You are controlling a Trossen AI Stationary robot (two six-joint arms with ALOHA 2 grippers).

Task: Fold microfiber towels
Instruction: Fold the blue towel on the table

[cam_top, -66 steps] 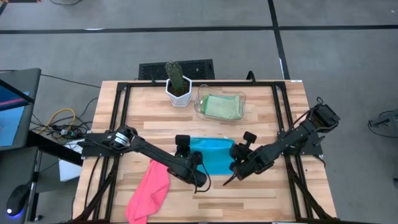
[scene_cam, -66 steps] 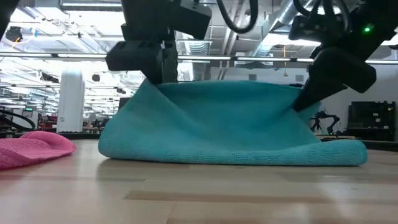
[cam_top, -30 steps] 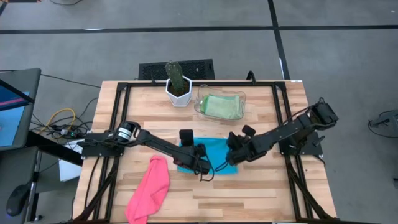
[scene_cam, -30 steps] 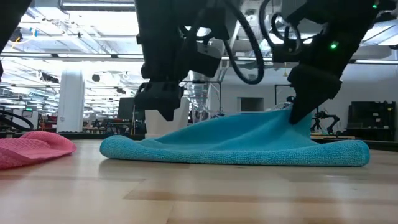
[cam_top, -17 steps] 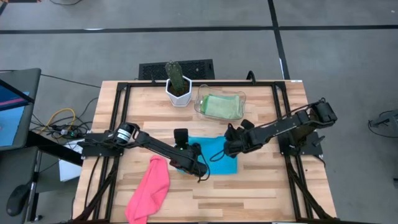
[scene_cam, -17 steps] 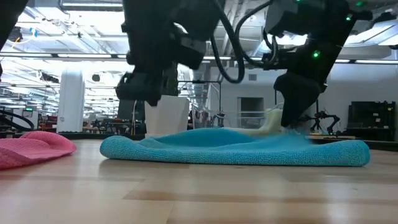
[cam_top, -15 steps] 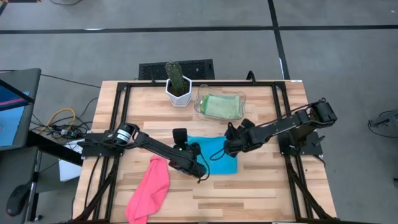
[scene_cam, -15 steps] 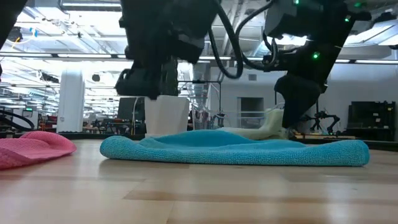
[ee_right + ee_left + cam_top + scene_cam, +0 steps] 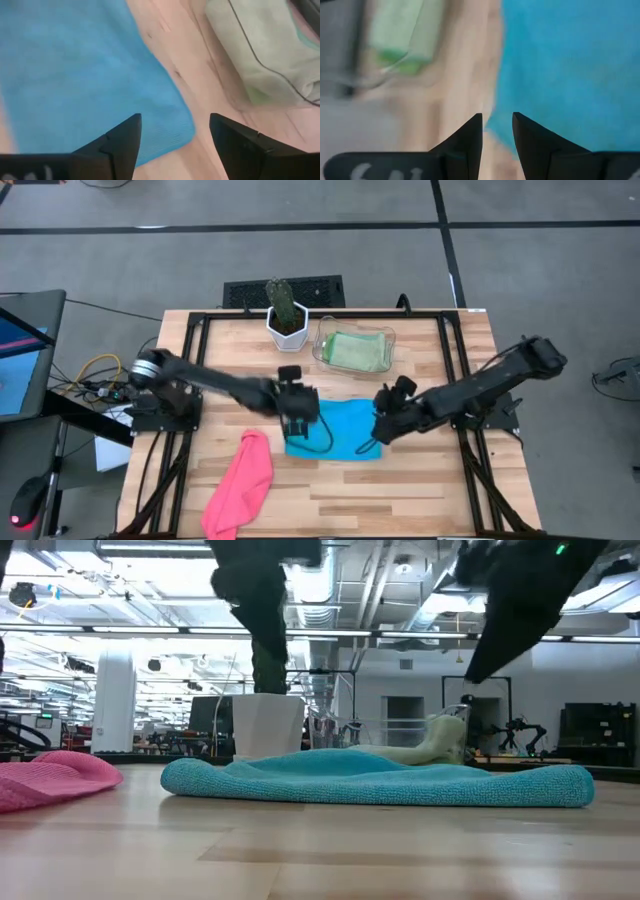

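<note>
The turquoise towel (image 9: 333, 429) lies flat mid-table, looks folded over once, so I'd guess both arms are clear of it for that reason. Left gripper (image 9: 497, 131) hangs above its left edge, fingers a narrow gap apart, empty; right gripper (image 9: 174, 131) above its right edge, spread wide (pink towel (image 9: 240, 486) waits nearer the front).

No legible text, label, brand, number or sign in any view. Pale marks on the dark gripper housings at the foot of both wrist views, too blurred to read.
</note>
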